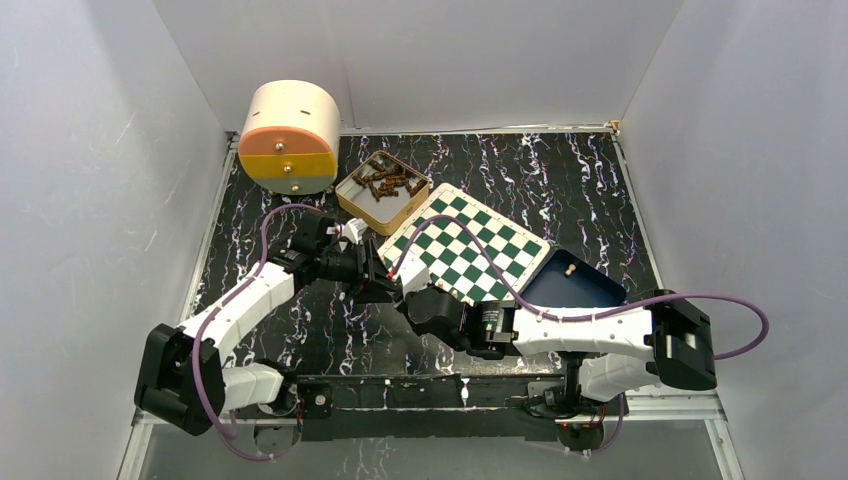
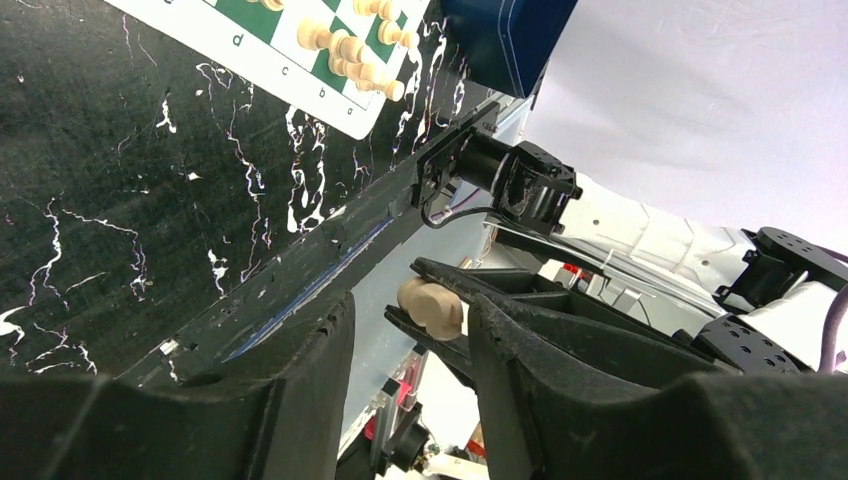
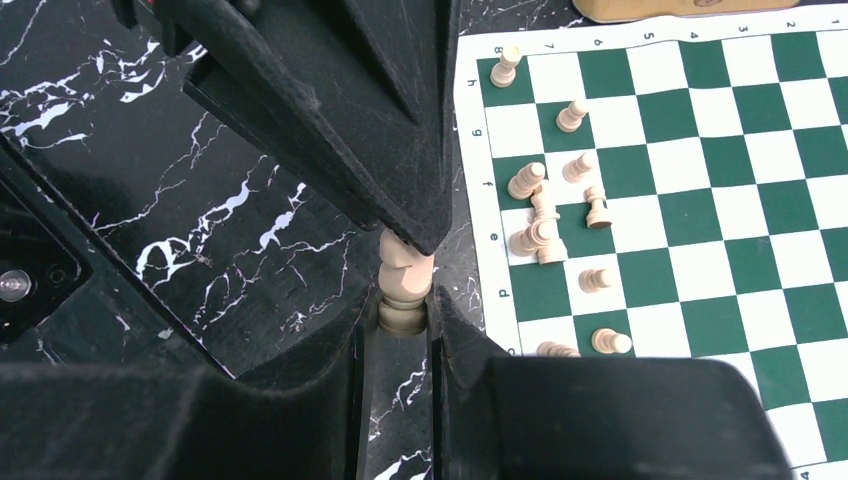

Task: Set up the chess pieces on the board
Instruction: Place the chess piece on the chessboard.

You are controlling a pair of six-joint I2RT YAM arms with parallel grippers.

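right gripper [image 3: 402, 318]: i had it pinched hard on one tan chess piece [image 3: 403, 278], gripped low at the base.
held piece: it sat off the board, over the black marbled table [image 1: 560, 180], just beside the board's left border.
left gripper [image 2: 408, 322]: fingers were spread, one on each side of that same piece, nose to nose with the right gripper. one side showed a clear gap, so no clamp from it.
piece's top: hidden behind the left fingertip in the right wrist view.
board [image 1: 470, 250]: green and white mat lay skewed on the table, most squares bare.
chess pieces on board [image 3: 545, 215]: a loose bunch near the left files, some touching, several looking toppled.
in the way: the right arm's wrist covered the board's near corner from above, and its purple cable [image 1: 765, 325] ran across the near squares.
tin [image 1: 348, 203]: tan, open, just beside the board's far left corner, with dark pieces [image 1: 390, 182] heaped inside.
blue tray [image 1: 590, 295]: sat against the board's right corner, with one light piece [image 1: 569, 268] in it.
round-topped chest of drawers: cream and orange, at the far left.
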